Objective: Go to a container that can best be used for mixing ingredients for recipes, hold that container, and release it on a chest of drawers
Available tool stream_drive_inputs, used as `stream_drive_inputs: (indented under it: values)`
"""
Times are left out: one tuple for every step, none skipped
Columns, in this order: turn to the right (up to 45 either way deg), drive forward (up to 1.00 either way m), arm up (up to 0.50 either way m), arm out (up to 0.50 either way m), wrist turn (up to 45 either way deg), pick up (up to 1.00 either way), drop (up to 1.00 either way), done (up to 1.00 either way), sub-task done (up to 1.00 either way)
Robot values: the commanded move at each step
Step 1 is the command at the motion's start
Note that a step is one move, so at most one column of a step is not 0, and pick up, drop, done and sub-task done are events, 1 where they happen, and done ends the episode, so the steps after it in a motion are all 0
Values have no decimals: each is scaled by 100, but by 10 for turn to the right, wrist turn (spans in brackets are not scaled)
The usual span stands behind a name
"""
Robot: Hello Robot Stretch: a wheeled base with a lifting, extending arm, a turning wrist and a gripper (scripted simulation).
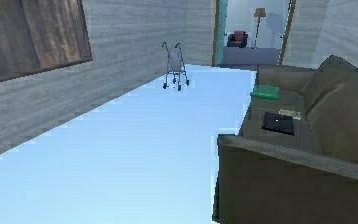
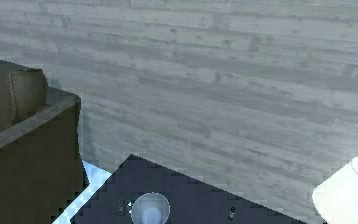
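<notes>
A pale, round bowl-like container (image 2: 149, 209) stands on a dark tabletop (image 2: 187, 190) at the bottom edge of the arm side view, close to a grey plank wall. Small dark bits lie on the tabletop to either side of it.
A brown sofa (image 1: 307, 120) fills the forward view's right, with a green book (image 1: 266, 92) and a flat black thing (image 1: 279, 123) on its seat; its arm (image 2: 22, 130) reappears at the arm side view's left. A pale lampshade (image 2: 347, 195) is beside the table. A wheeled walker (image 1: 174, 68) stands near a doorway (image 1: 252, 35).
</notes>
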Motion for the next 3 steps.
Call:
stream_drive_inputs:
  values:
    - [0, 0, 8, 0, 0, 0, 0, 0, 0]
    - [0, 0, 0, 20, 0, 0, 0, 0, 0]
    - [0, 0, 0, 0, 450, 0, 0, 0, 0]
